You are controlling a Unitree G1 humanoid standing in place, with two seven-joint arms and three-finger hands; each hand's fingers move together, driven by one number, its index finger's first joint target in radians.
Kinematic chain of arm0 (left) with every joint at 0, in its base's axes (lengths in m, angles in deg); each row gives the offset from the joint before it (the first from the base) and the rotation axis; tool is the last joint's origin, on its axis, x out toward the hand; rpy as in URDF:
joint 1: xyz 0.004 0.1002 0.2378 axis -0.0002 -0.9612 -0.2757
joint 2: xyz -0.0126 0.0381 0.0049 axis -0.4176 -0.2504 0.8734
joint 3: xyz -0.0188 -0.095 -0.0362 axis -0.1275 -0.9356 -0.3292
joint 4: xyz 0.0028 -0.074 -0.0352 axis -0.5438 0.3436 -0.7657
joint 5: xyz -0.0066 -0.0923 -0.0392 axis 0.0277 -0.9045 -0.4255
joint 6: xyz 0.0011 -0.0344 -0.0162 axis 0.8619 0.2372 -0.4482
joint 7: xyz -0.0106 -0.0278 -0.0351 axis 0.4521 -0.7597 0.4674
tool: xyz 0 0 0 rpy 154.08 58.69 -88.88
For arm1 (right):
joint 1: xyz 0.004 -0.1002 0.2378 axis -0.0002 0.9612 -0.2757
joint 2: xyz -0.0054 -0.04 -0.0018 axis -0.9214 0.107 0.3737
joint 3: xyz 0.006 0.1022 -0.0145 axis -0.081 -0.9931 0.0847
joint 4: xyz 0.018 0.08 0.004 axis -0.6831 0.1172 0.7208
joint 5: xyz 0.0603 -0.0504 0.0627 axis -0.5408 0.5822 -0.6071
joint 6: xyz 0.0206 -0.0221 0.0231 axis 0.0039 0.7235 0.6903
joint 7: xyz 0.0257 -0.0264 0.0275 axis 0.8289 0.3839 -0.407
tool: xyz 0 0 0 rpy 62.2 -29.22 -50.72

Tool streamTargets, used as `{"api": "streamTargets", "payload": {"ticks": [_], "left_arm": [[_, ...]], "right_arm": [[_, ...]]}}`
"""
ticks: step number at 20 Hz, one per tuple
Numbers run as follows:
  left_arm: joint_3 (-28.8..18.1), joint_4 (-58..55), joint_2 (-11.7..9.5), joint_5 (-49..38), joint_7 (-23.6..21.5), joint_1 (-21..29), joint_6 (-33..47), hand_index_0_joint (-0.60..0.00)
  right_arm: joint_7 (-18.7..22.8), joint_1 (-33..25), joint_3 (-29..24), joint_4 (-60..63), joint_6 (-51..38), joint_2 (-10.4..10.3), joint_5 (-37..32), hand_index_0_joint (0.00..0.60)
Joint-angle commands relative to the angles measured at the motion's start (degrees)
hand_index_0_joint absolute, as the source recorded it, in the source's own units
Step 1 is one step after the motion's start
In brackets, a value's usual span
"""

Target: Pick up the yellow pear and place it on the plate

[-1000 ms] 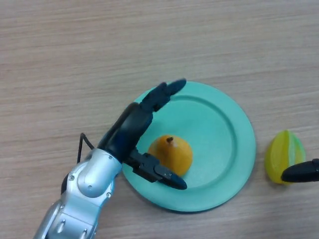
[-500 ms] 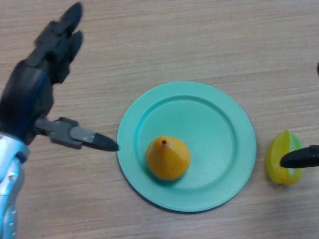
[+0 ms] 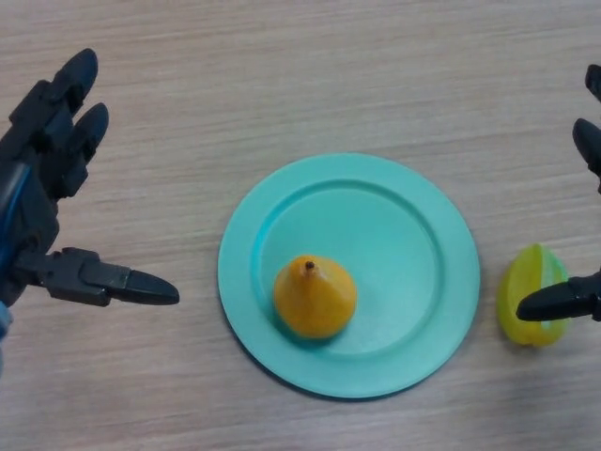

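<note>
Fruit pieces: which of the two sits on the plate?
The orange-yellow pear, resting on the teal plate left of centre. The yellow-green star fruit lies on the table right of the plate.

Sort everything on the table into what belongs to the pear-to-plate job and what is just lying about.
Job:
yellow pear, lying on the plate
teal plate
left hand, open, left of the plate

Lying about:
yellow-green fruit, right of the plate
right hand, at the right edge

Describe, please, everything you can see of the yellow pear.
The yellow pear is orange-yellow, smooth and glossy, with a short dark stem pointing toward the camera and slightly up-left. It rests alone on the teal plate, in its lower-left part, inside the rim. Neither hand touches it.
</note>
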Motion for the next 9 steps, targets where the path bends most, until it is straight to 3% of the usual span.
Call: {"api": "streamTargets", "payload": {"ticks": [1,4,9], "left_arm": [[-4.6,-3.2,-2.5,-0.6,-0.4,1.0,8.8,0.0],[-4.0,-1.9,-2.3,1.4,-1.4,1.2,10.5,0.0],[-3.9,0.0,-3.2,2.5,-1.8,2.5,11.1,0.0]], "right_arm": [[0.4,-0.5,-1.6,-3.0,-8.6,1.3,1.6,0.0],[0.2,-1.2,-0.7,-3.0,-6.4,1.3,1.2,0.0],[1.3,-3.3,0.8,0.2,-10.8,1.4,2.8,0.0]]}}
